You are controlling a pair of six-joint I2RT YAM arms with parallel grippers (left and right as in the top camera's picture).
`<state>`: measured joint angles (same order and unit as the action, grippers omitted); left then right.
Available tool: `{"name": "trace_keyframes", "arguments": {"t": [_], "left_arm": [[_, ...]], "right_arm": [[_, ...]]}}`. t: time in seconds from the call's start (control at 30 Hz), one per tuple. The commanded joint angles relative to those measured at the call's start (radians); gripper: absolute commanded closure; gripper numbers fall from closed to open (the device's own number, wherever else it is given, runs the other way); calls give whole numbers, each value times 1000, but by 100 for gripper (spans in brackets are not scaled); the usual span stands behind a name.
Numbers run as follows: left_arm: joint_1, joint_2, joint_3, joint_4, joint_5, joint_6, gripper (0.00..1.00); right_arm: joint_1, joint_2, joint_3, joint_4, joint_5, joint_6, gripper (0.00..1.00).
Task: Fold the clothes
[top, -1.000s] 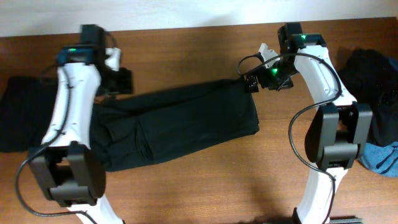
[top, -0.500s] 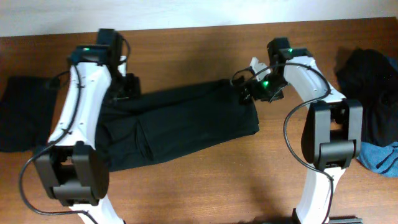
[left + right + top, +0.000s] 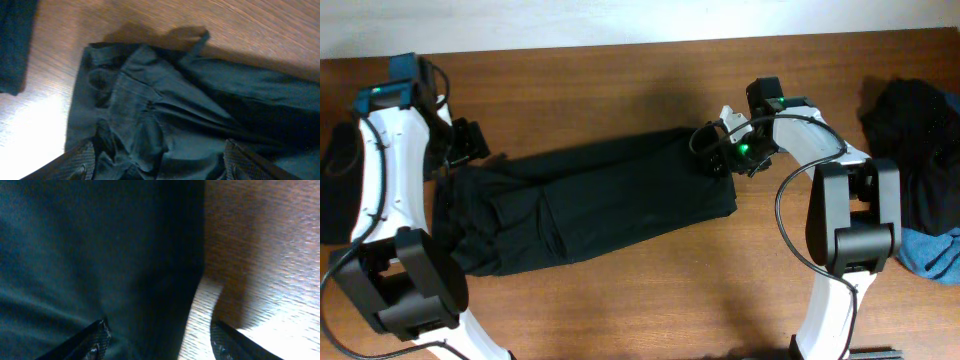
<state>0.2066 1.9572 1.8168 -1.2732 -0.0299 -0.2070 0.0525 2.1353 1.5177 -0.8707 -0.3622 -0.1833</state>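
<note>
Overhead view. A long pair of black trousers (image 3: 610, 205), folded lengthwise, lies slantwise across the middle of the wooden table (image 3: 620, 90), its rumpled end toward the left arm (image 3: 380, 170) and its squared end toward the right arm (image 3: 810, 130). A heap of black clothes (image 3: 915, 120) sits at the right edge of the table, with a blue piece (image 3: 932, 252) just in front of it. Another dark garment (image 3: 345, 200) lies at the left edge, apart from the trousers.

Left wrist view. The left fingers (image 3: 82, 160) stand spread wide and released, holding nothing. They hang above the creased end of the trousers (image 3: 165, 115), where a narrow loop of cloth juts onto bare wood. A corner of the dark garment (image 3: 15, 40) shows at upper left.

Right wrist view. The right fingers (image 3: 92, 340) are parted and straddle the straight side edge of the trousers (image 3: 100, 255): one finger is over the cloth, the other over the bare table (image 3: 260, 255). The fabric lies flat between them, not pinched.
</note>
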Motion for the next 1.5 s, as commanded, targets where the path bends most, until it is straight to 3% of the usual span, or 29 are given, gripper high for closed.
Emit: {"name": "trace_keyframes", "arguments": {"t": [0.0, 0.23, 0.3, 0.33, 0.4, 0.63, 0.73, 0.93, 1.27, 1.47], "left_arm": [[37, 8, -3, 5, 11, -12, 18], [76, 8, -3, 5, 11, -12, 18], [78, 8, -3, 5, 11, -12, 18], [78, 8, -3, 5, 11, -12, 18], [78, 8, -3, 5, 11, -12, 18], [78, 8, -3, 4, 13, -2, 18], [78, 8, -3, 5, 19, -1, 18], [78, 8, -3, 20, 80, 24, 18], [77, 8, -3, 31, 139, 49, 19], [77, 8, -2, 46, 139, 66, 18]], "right_arm": [[15, 18, -39, -3, -49, 0, 30], [42, 18, -39, -3, -92, 0, 48], [41, 18, -39, -2, -89, 0, 67], [37, 18, -38, 0, -87, 1, 82], [20, 18, -31, -4, -87, 1, 96], [-143, 18, 71, -128, -87, -5, 96], [-227, 18, 146, -221, -80, -75, 96], [-327, 18, 306, -333, 60, -118, 96], [-344, 18, 613, -504, 135, -127, 96], [-257, 18, 740, -608, 101, -127, 96]]}}
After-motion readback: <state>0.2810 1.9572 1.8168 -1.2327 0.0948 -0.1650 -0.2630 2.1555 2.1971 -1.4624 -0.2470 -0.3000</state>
